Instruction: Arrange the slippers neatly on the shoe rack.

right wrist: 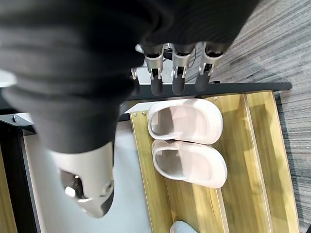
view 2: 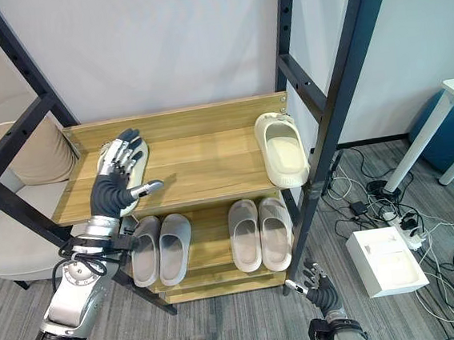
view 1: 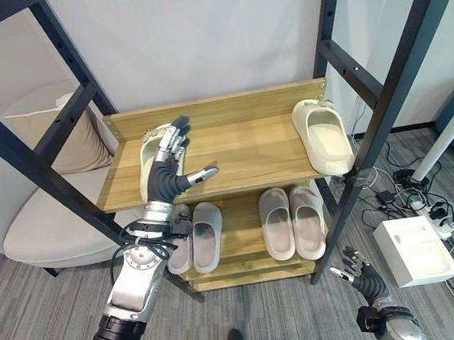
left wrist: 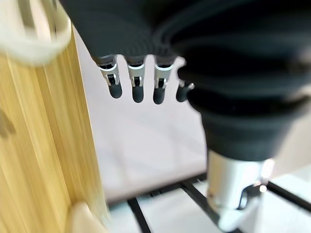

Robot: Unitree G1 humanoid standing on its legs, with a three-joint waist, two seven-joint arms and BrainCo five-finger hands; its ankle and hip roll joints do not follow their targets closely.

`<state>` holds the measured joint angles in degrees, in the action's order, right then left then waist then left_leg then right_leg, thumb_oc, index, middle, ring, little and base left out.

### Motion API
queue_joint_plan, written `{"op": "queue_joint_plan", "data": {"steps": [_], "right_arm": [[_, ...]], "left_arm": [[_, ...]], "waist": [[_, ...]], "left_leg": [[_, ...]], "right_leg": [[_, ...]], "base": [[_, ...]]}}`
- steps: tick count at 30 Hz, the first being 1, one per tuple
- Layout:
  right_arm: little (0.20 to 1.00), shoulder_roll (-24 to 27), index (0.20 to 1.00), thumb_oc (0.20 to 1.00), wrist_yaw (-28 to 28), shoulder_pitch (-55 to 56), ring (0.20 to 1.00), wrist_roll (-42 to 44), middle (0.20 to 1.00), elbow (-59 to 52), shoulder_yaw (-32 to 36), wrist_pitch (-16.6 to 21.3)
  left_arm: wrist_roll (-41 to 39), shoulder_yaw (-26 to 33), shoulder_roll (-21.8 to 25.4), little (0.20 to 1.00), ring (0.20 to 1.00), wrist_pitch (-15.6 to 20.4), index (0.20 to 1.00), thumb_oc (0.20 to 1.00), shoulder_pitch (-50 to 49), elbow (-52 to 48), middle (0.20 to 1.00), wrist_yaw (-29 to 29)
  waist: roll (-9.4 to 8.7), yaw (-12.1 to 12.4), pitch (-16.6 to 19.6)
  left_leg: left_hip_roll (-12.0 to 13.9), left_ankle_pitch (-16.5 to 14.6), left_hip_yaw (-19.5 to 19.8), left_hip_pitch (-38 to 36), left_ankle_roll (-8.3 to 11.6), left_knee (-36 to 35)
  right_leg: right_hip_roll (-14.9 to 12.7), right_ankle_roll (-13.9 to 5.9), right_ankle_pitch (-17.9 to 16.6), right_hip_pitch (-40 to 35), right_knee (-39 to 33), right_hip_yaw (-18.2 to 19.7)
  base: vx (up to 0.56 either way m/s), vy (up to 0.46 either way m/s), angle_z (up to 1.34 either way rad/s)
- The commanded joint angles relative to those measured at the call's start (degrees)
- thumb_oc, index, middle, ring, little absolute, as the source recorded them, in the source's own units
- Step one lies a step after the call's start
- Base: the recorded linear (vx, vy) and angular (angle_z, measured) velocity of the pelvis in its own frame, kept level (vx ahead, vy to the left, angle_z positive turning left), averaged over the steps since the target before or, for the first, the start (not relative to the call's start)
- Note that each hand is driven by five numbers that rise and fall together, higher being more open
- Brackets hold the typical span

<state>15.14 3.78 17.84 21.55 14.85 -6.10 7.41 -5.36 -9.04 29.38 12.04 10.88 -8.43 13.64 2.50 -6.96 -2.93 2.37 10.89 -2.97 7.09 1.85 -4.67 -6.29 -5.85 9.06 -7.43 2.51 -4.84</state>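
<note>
Left slipper: a cream rubber slipper (view 1: pixel 152 163) lies at the left end of the top wooden shelf (view 1: pixel 241 148), left of centre in the head views, lengthwise front to back.
Left hand: the left hand (view 1: pixel 166 176) hovers over that slipper with fingers straight and spread, thumb out to the side, gripping nothing; whether the fingertips touch the slipper I cannot tell.
Right slipper: the matching cream rubber slipper (view 1: pixel 323 135) sits at the far right end of the same shelf, its front end at the shelf's front corner, well apart from its mate.
Lower shelf: two pale grey pairs of slippers (view 1: pixel 196 237) (view 1: pixel 292 221) already lie side by side on the lower wooden shelf (view 1: pixel 245 274).
Right hand: the right hand (view 1: pixel 365 279) hangs low in the lower right, near the floor, fingers relaxed and empty.
Step in hand: probably bringing the top pair together.
How to do it well: take the slipper by its side wall, slide it flat along the boards, keep the toe pointing the same way as its mate, and stop with the two just beside each other, heels level.
</note>
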Motion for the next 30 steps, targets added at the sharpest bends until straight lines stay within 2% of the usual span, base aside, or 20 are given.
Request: {"op": "queue_joint_plan", "data": {"steps": [1,6,10,13,20,30], "right_arm": [[1.000,0.08,1.000,1.000,0.69,-1.34,1.000,1.81,1.000,-4.37,0.53,4.58],[1.000,1.54,1.000,1.000,0.56,-1.20,1.000,2.18,1.000,-4.09,-0.37,5.10],[1.000,2.25,1.000,1.000,0.60,-1.18,1.000,2.47,1.000,-4.28,-0.86,5.40],[1.000,3.09,1.000,1.000,0.24,-1.08,1.000,2.60,1.000,-4.86,-1.41,5.47],[1.000,5.28,1.000,1.000,-0.77,-0.01,1.000,2.44,1.000,-7.04,-0.97,4.89],[1.000,6.26,1.000,1.000,-1.28,1.06,1.000,1.64,1.000,-9.50,-0.38,4.66]], "left_arm": [[13.23,2.64,3.34,1.000,1.000,1.59,1.000,1.000,9.43,3.90,1.000,7.96],[25.04,4.00,10.41,1.000,1.000,-2.43,1.000,1.000,12.53,9.39,1.000,13.78],[31.28,4.37,12.95,1.000,1.000,-5.29,1.000,1.000,13.54,11.76,1.000,16.35],[38.10,4.09,16.19,1.000,1.000,-9.31,1.000,1.000,15.56,15.38,1.000,18.00],[47.75,-0.61,23.07,1.000,1.000,-15.12,1.000,1.000,22.08,23.89,1.000,15.06],[50.76,-5.69,25.42,1.000,1.000,-18.90,1.000,1.000,29.03,33.57,1.000,12.86]], "waist": [[-0.47,0.36,-2.64],[-0.22,0.01,-2.43],[-0.31,-0.09,-2.38],[-0.35,-0.41,-2.24],[-0.49,-1.47,-2.32],[-0.84,-3.09,-2.67]], "left_leg": [[0.33,-11.33,1.35,-8.32,1.75,-0.33],[0.41,-11.65,0.92,-8.57,1.94,-0.33],[0.50,-11.82,0.66,-8.65,2.00,-0.33],[0.55,-12.05,0.26,-8.80,2.02,-0.33],[0.74,-12.46,-0.46,-8.80,1.98,-0.33],[1.02,-12.80,-2.04,-8.58,1.85,-0.33]], "right_leg": [[-1.05,-1.78,-6.14,3.75,-4.25,-2.92],[-1.14,-2.12,-6.37,3.66,-4.59,-2.73],[-1.18,-2.24,-6.49,3.69,-4.76,-2.58],[-1.14,-2.37,-6.55,3.76,-4.85,-2.39],[-1.07,-2.75,-6.76,4.49,-4.83,-1.58],[-0.77,-3.11,-7.46,5.97,-5.13,0.16]], "base": [[0.04,-0.003,0.00],[0.03,-0.002,-0.02],[0.00,0.000,0.00],[0.03,0.004,-0.04],[0.04,0.008,-0.03],[0.02,0.007,-0.10]]}}
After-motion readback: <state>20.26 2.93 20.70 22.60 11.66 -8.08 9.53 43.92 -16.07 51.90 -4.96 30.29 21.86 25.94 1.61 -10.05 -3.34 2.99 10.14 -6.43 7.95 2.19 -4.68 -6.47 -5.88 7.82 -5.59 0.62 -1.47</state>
